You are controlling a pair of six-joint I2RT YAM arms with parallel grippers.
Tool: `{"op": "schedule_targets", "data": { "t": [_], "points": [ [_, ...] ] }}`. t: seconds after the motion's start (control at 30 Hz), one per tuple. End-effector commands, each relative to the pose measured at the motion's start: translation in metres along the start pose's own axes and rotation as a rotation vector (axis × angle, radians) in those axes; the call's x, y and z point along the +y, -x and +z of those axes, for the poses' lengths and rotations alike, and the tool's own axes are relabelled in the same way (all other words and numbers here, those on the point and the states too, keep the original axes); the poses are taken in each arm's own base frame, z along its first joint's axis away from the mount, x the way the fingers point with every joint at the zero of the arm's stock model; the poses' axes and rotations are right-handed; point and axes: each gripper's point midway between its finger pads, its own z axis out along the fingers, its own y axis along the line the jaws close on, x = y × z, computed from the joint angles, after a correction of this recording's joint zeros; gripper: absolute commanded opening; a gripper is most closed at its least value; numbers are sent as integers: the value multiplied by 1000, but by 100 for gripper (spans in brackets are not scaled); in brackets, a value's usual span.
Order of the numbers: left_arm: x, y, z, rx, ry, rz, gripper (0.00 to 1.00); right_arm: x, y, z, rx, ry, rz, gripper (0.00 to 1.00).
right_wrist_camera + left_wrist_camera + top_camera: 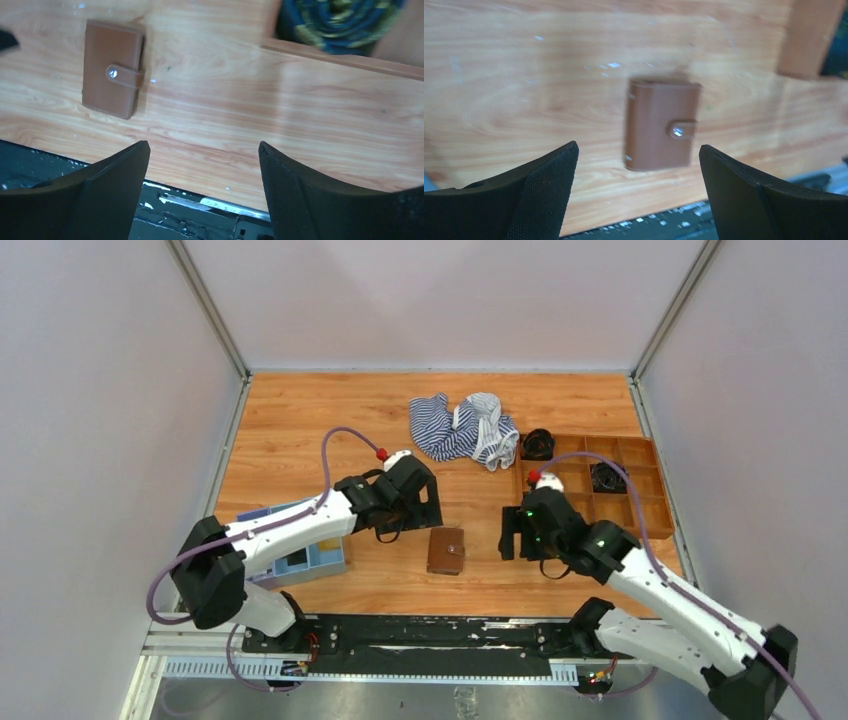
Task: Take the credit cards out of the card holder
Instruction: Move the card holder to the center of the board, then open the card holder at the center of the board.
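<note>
The card holder (446,551) lies flat and snapped shut on the wooden table, a small brown wallet with a metal stud on its strap. It lies between my two arms, near the table's front edge. My left gripper (424,512) hovers just up and left of it, open, with nothing between its fingers. In the left wrist view the card holder (661,125) sits ahead of the open left gripper (638,145). My right gripper (516,538) hangs open and empty to the holder's right. In the right wrist view the card holder (112,67) is at the upper left, well clear of the right gripper (204,142). The credit cards are hidden.
A striped cloth (465,428) is bunched at the back centre. A brown compartment box (648,502) stands at the right with dark items in it. A light-blue tray (322,552) sits under my left arm. The black base rail (430,635) runs along the near edge.
</note>
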Motion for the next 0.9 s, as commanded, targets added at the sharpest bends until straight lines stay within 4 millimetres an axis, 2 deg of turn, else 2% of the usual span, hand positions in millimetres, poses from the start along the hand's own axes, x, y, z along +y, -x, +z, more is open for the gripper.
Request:
{"op": "schedule_targets", "data": {
  "t": [0.0, 0.07, 0.13, 0.2, 0.37, 0.57, 0.87],
  "points": [
    [58, 1, 15, 15, 166, 53, 94, 37, -8, 12, -11, -22, -52, 83],
    [61, -3, 22, 49, 169, 85, 93, 53, -9, 22, 8, -44, -97, 79],
    [60, -9, 28, 83, 164, 102, 93, 68, -12, 31, 18, -41, -129, 67],
    [58, -15, 35, 107, 152, 102, 93, 79, -15, 43, 19, -28, -151, 59],
    [48, -26, 47, 142, 86, 82, 94, 101, -19, 66, 42, 8, -166, 57],
    [43, -38, 65, 190, 54, 63, 94, 118, -26, 84, 64, 52, -155, 53],
    [60, -55, 84, 239, 120, 46, 94, 124, -32, 106, 73, 48, -145, 46]
  ]
}}
